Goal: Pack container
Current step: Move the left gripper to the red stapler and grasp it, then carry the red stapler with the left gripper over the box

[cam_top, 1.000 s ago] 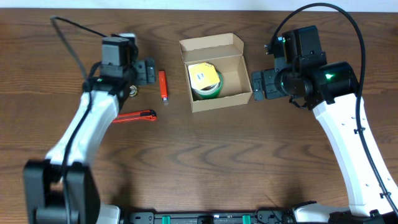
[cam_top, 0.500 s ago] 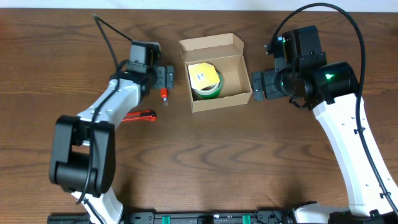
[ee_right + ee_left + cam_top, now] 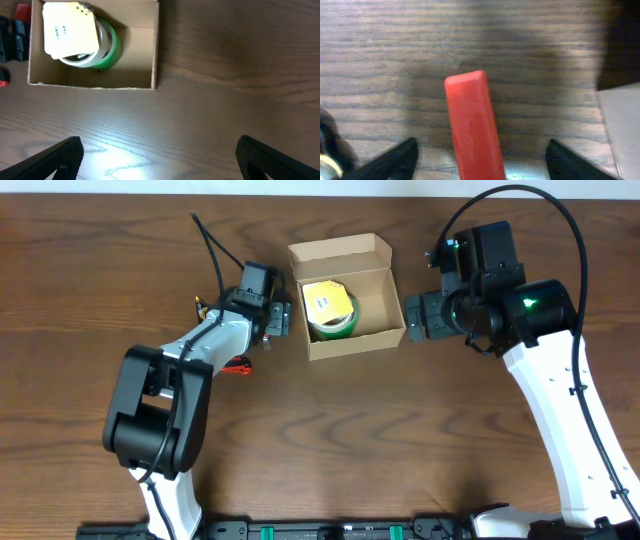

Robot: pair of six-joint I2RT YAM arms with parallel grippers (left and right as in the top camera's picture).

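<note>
The container [image 3: 340,252], a plain tan cardboard box, stands on a dark wooden surface [image 3: 400,440] between the two arms, its flap lid folded back toward the far edge. Inside, we see a green tape roll [image 3: 343,328] lying flat in the left half of the box, with a yellow card [image 3: 325,300] bearing a small printed label resting on top of it.

The left gripper [image 3: 277,319] hangs just beside the container's left wall. In the left wrist view its jaws are spread wide, with a red bar [image 3: 472,125] lying on the wood between them and touching neither finger. A red-handled tool [image 3: 238,365] peeks out from under that arm, nearer the front edge.

The right gripper [image 3: 413,317] sits just off the container's right wall. From its wrist camera we see its jaws parted wide over the wood, gripping nothing, with the container [image 3: 156,45] lying beyond the fingertips.
</note>
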